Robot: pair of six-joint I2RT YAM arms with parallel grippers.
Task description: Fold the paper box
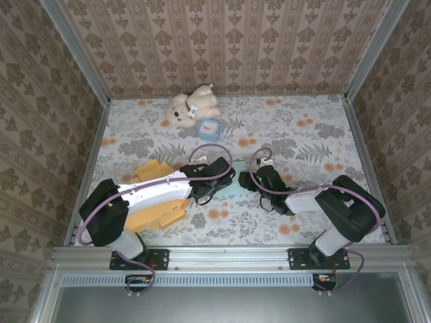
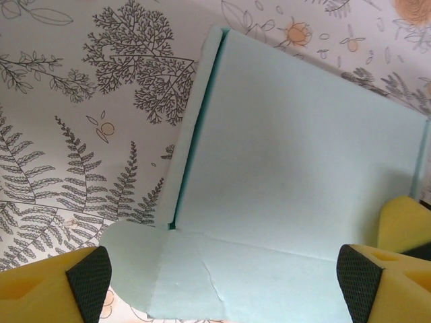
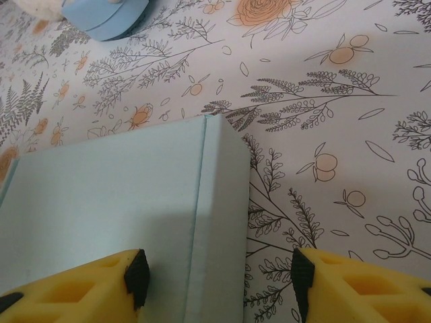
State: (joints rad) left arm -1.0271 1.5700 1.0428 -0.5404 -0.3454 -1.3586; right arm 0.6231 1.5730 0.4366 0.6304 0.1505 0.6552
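Observation:
The paper box (image 1: 237, 183) is pale teal and lies flat on the flowered table cloth between my two grippers. In the left wrist view the paper box (image 2: 296, 148) has a raised side strip along its left edge. A creased flap with a rounded tab lies at its near end. My left gripper (image 2: 222, 282) is open, its fingers wide apart on either side of that flap. In the right wrist view the box (image 3: 101, 208) shows a folded side strip on its right edge. My right gripper (image 3: 219, 277) is open and straddles that strip, one pad over the panel and the other over the cloth.
A cream teddy bear (image 1: 192, 106) and a small blue object (image 1: 210, 128) lie at the back of the table. Orange-yellow flat cardboard pieces (image 1: 151, 169) lie by the left arm, with more (image 1: 158, 215) nearer the front. Patterned walls enclose three sides.

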